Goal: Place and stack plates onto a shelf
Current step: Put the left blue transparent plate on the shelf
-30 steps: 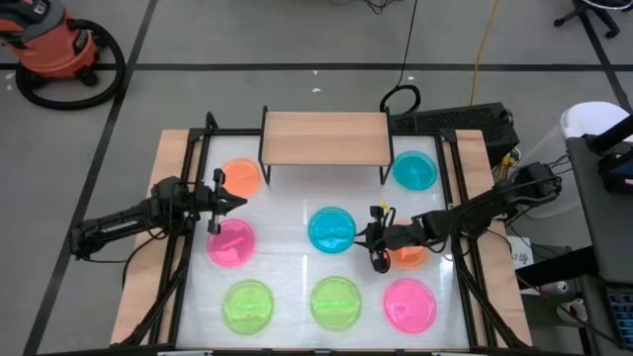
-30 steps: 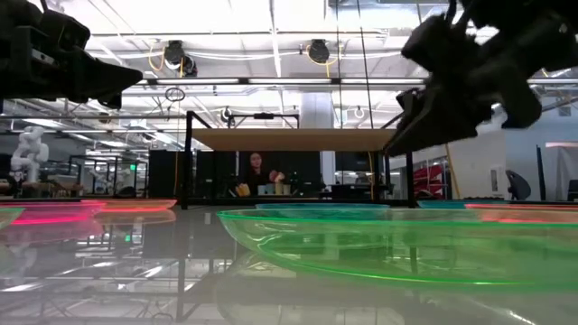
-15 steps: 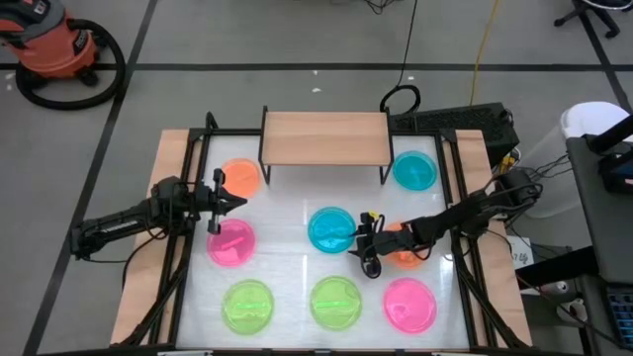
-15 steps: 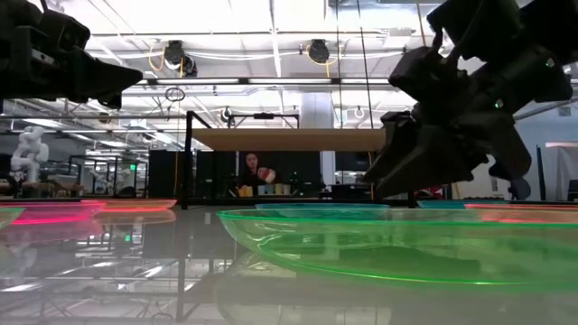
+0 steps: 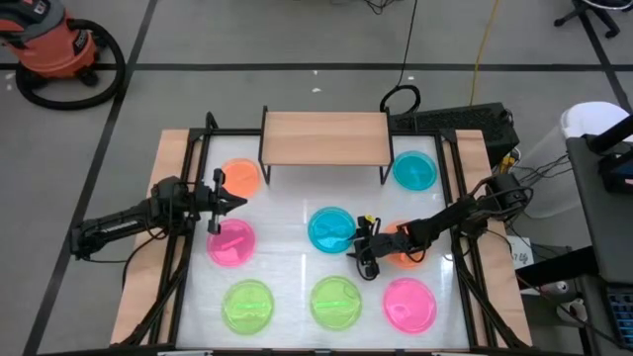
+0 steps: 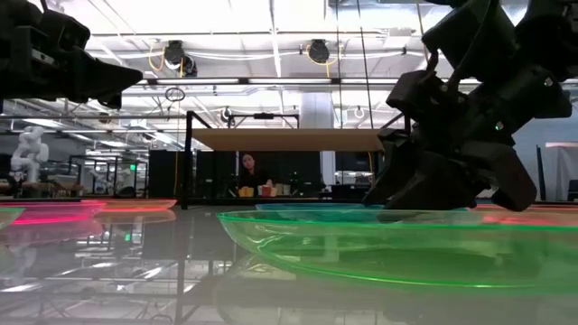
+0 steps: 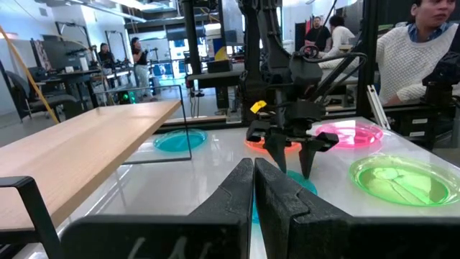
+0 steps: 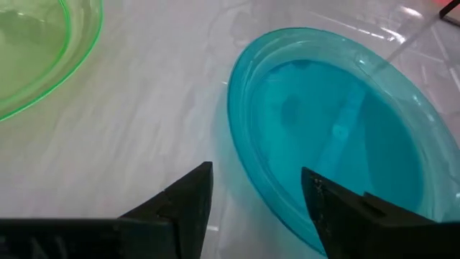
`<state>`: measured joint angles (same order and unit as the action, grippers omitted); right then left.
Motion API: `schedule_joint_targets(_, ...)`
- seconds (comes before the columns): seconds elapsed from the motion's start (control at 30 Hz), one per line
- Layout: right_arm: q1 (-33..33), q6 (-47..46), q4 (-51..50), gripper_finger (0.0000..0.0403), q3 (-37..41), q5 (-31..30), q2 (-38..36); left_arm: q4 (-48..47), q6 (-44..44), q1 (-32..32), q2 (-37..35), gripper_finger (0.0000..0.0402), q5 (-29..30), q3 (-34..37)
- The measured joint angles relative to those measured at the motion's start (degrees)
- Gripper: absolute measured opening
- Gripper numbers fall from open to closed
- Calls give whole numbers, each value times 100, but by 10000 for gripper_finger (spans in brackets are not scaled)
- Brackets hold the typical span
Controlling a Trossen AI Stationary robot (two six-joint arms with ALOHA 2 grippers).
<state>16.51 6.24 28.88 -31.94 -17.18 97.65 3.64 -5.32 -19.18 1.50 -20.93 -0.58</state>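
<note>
Near the middle of the white table point(image 5: 287, 213), I see my right gripper point(image 5: 363, 249) low at the edge of the blue plate point(image 5: 331, 229), fingers point(image 8: 188, 198) spread with the plate's rim between them, nothing gripped. My left gripper point(image 5: 224, 191) hovers with fingers together between the orange plate point(image 5: 240, 178) and pink plate point(image 5: 231, 243). Behind stands the bare wooden shelf point(image 5: 324, 137).

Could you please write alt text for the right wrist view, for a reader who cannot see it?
The right gripper hangs with open jaws over the near rim of a blue plate on the white table. Part of a green plate shows at one corner.
</note>
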Motion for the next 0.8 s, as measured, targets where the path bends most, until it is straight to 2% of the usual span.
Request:
schedule_joint_targets(0.17, 1, 157, -37, 173, -2, -58, 7, 0, 0, -1, 0, 21, 0, -1)
schedule_joint_targets(0.4, 0, 274, -39, 123, -2, -75, 11, 0, 0, -2, 0, 21, 0, 0)
schedule_joint_targets(0.8, -5, 630, 41, 13, 9, -118, 20, 0, 0, -2, 0, 21, 0, -1)
